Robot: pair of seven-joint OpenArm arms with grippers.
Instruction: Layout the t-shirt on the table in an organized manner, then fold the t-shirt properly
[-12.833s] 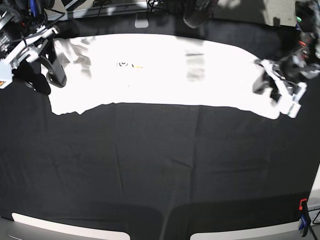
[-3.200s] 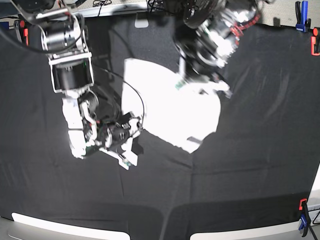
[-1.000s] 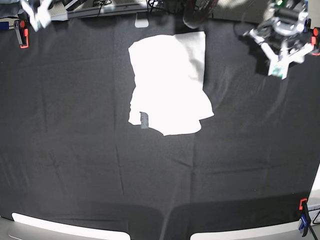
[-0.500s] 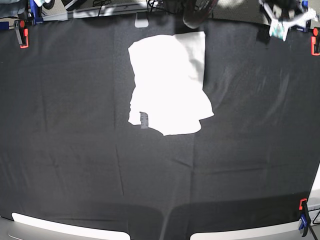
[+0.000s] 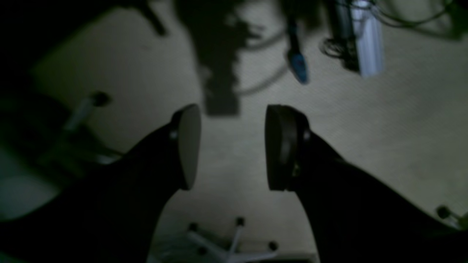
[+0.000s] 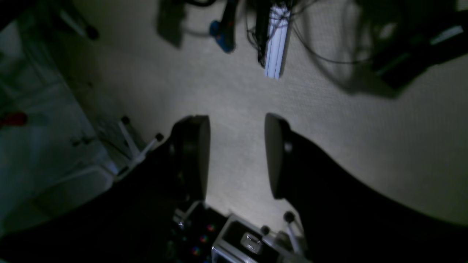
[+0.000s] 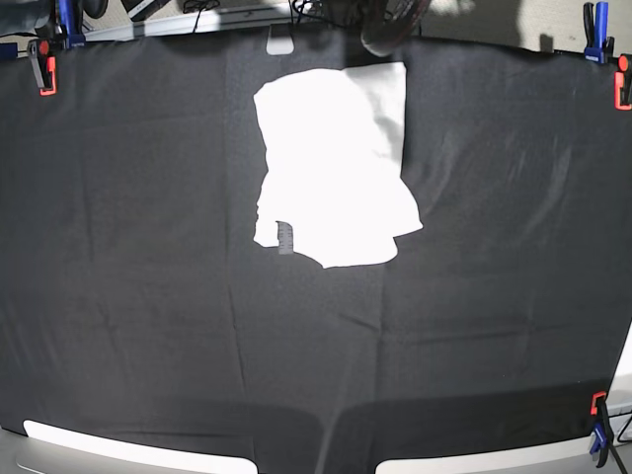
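In the left wrist view the left gripper (image 5: 233, 146) points away from the work surface at a pale carpeted floor (image 5: 365, 120); its two dark rounded pads stand well apart with only floor showing between them, so it is open and has hold of nothing; a blue-tipped clamp handle (image 5: 298, 65) and a pale metal bar with dark cables (image 5: 367, 40) hang blurred at the top, and the wheeled white legs of a chair base (image 5: 234, 241) show at the bottom edge.

In the right wrist view the right gripper (image 6: 237, 155) is aimed likewise at the carpeted floor; its dark pads are parted with bare floor between them, a little narrower than the other pair, and it grips nothing; a blue clamp (image 6: 223, 34) and a pale aluminium bar with tangled black cables (image 6: 276, 47) lie at the top, and a small grey box (image 6: 248, 243) sits below.

In the base view neither arm nor gripper appears; the white cloth t-shirt (image 7: 331, 168) lies folded into a compact, uneven bundle on the large table under its black cloth (image 7: 148, 326), at the far middle of the surface, plain white side up, its far right corner square and its near edge ragged; a small grey patch (image 7: 285, 237) shows at its near left corner; red and blue clamps (image 7: 42, 59) bite the far left edge, more (image 7: 604, 44) stand at the far right corner, and one (image 7: 598, 425) at the near right.
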